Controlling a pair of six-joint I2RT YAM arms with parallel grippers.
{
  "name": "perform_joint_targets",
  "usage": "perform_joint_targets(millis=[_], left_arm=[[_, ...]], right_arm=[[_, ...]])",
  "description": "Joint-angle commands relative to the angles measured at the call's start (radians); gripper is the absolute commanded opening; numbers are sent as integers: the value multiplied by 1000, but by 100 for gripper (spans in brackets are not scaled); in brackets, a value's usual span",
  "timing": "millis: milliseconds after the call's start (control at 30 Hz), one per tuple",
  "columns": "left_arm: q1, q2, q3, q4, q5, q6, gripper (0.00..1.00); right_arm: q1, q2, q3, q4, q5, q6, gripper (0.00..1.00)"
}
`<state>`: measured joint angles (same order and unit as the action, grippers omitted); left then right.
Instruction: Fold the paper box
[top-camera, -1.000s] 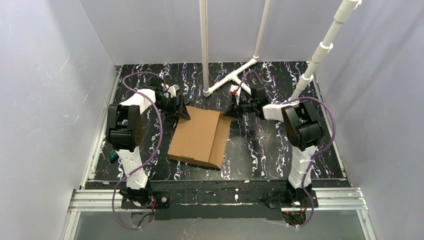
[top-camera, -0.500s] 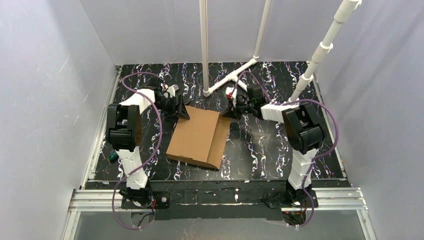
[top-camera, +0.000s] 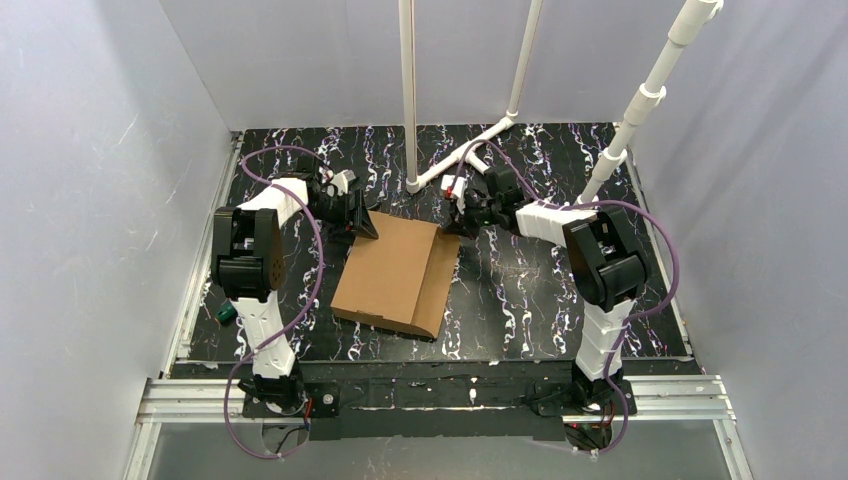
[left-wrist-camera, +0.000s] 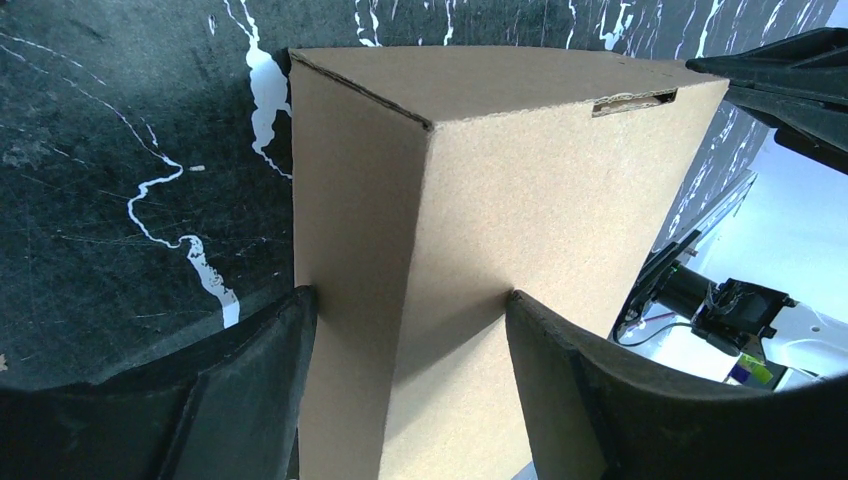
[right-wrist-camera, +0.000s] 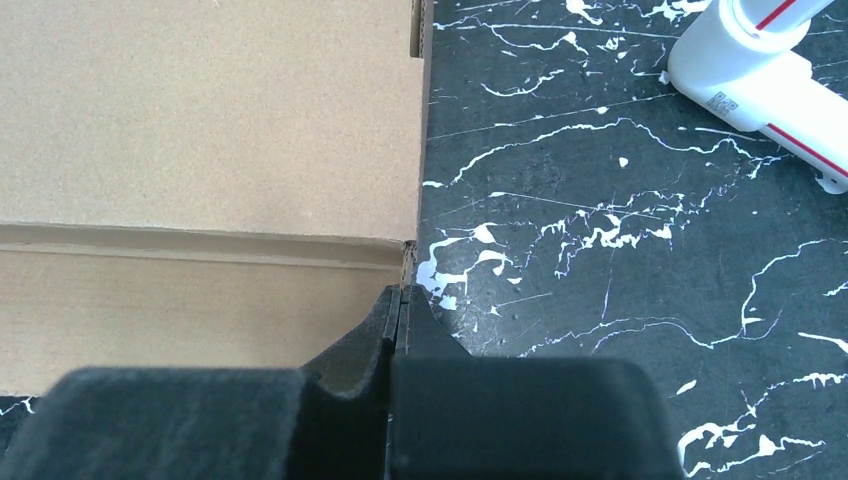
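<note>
Black marbled worktop (top-camera: 520, 290), grey walls. Paper box (top-camera: 395, 275) lies mid-worktop, lid down. Left tool (left-wrist-camera: 405, 330) apart, straddling its far-left corner; right tool (right-wrist-camera: 400, 305) pinched together at far-right edge. Press evenly, keep box from sliding.

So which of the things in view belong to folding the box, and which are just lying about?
Part of the job:
- cardboard box
- left pincer, open, straddling the box's far left corner
- right pincer, shut, at the far right corner

Just lying about:
- white pipe frame at the back of the table
- small green thing beside the left arm
</note>
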<state>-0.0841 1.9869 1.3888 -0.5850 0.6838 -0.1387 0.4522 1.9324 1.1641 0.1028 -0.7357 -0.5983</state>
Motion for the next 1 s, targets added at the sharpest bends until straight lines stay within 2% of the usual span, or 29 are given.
perform_joint_targets(millis=[0, 167, 600, 967], left_arm=[[-5, 21, 11, -17, -20, 13, 66], [-5, 22, 14, -19, -17, 17, 66], [-15, 32, 36, -34, -14, 21, 66], [-26, 45, 50, -38, -16, 21, 66]], right_arm=[[44, -6, 70, -71, -16, 18, 1], [58, 14, 117, -101, -17, 45, 1], [108, 109, 303, -369, 45, 48, 1], [148, 155, 388, -518, 98, -27, 1]])
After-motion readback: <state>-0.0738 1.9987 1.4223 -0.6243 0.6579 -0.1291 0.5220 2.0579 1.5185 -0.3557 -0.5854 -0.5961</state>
